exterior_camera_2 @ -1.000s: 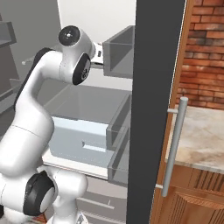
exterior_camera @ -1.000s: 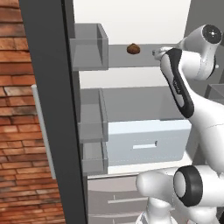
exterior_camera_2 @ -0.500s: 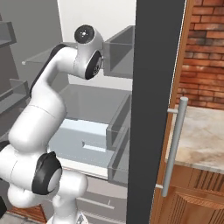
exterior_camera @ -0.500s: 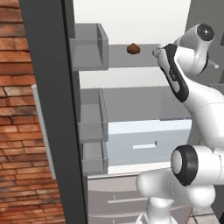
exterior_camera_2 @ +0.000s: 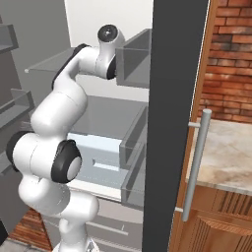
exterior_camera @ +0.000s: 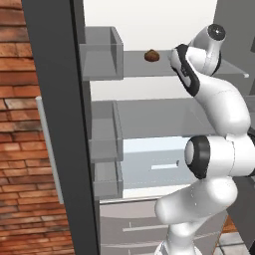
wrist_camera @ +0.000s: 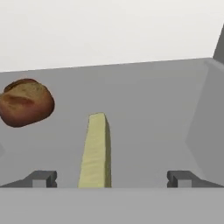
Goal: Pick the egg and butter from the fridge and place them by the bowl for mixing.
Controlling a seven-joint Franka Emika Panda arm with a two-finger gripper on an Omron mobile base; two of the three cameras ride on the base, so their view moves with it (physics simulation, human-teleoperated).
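Note:
In the hand view the butter (wrist_camera: 96,151), a pale yellow stick, lies lengthwise on the grey top shelf (wrist_camera: 148,105) of the fridge (exterior_camera: 55,124). It sits just left of the midline between my fingers. My gripper (wrist_camera: 113,179) is open, its fingertips (wrist_camera: 41,178) wide apart, and the stick's near end lies at the level of the tips, nearer the left one. A dark brown rounded lump (wrist_camera: 26,103) rests to the butter's left, also seen on the top shelf (exterior_camera: 152,56). The egg and the bowl are out of view.
Clear door bins (exterior_camera: 102,52) hang along the open dark door. A pale drawer (exterior_camera: 149,159) sits below the shelves. The shelf's right side wall (wrist_camera: 205,118) rises close by. A stone counter (exterior_camera_2: 231,152) and silver bar handle (exterior_camera_2: 197,162) lie to the right.
My arm has reached further in along the top shelf, with the hand shifting a little toward the brown lump. The fridge and its contents have not moved.

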